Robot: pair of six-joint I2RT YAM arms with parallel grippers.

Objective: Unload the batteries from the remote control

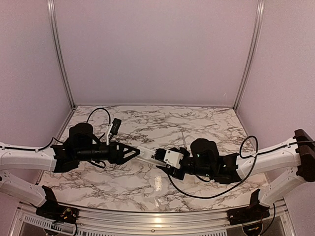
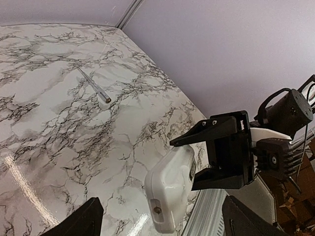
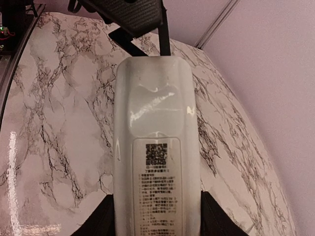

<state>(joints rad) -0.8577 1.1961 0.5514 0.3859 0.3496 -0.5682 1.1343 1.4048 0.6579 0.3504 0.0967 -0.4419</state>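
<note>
Remote control (image 3: 156,162) between right fingers (image 3: 101,222)

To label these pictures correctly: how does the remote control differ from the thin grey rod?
The remote control is white and broad; the rod is grey and very thin. The remote control is held off the table by the fingers of the right gripper; the rod lies flat on it, untouched. Both are long and straight.

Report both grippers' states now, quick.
Left gripper: open, jaws spread either side of the remote control's end, not gripping it.
Right gripper: closed, holding the remote control.
</note>
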